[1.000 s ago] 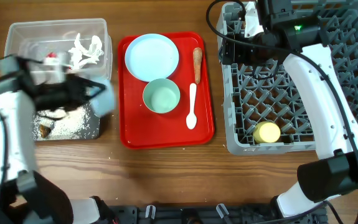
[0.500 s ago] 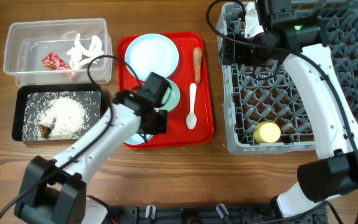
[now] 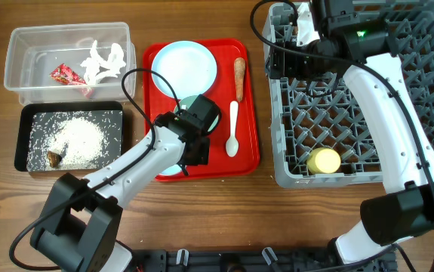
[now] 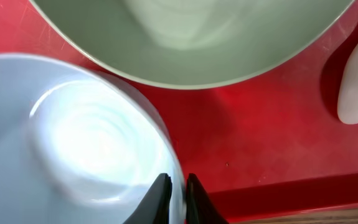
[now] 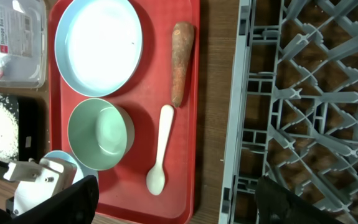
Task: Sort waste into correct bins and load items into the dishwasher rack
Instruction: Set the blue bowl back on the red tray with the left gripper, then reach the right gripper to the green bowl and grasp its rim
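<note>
Left end effector: clenched on the rim of the blue bowl, at the lower-left corner of the red tray. Risk: the thin rim pinch slips on lifting, and the bowl knocks the green bowl just beside it. Right end effector: released, empty.

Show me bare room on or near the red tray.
Bare: red tray corner right of the spoon; table wood in front of it. Crowded: the tray's left side, with plate, green bowl, blue bowl and left claw.
</note>
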Robot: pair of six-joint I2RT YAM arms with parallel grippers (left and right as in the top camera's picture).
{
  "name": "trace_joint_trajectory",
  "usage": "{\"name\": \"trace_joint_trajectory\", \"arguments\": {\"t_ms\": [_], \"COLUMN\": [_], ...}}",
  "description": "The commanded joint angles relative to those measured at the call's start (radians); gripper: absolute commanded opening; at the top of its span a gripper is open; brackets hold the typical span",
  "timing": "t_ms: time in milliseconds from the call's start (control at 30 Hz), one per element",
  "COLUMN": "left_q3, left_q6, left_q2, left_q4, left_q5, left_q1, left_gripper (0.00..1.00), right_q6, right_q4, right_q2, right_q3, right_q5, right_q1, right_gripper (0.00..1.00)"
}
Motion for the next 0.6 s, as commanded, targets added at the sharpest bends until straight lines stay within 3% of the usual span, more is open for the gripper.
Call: {"name": "trace_joint_trajectory", "arguments": {"t_ms": [0, 233, 433, 567], "left_q3": [-0.005, 0.004, 0.204, 0.263], "left_q6": [-0.017, -0.017, -0.021, -0.021], "left_q2": [0.008, 0.006, -0.053, -0.114], "left_q4": [0.006, 0.026, -0.112, -0.121], "left_q5": [-0.021, -0.018, -0.01, -0.01], "left_q1": [-0.005, -0.004, 0.03, 0.092], "left_gripper": [0.11, 0.11, 0.18, 0.27], "right_q6": [0.009, 0.01, 0.012, 0.021], "right_q4": [0.002, 0.021, 0.084, 0.133], "right_q2": [0.014, 0.014, 0.019, 0.05], "right_q3": [0.013, 0.013, 0.013, 0.013], "right_q5": [-0.009, -0.01, -0.111, -0.111], "right_q1": [0.003, 0.003, 0.009, 0.075], "right_gripper": [0.82, 0.82, 0.81, 0.82]}}
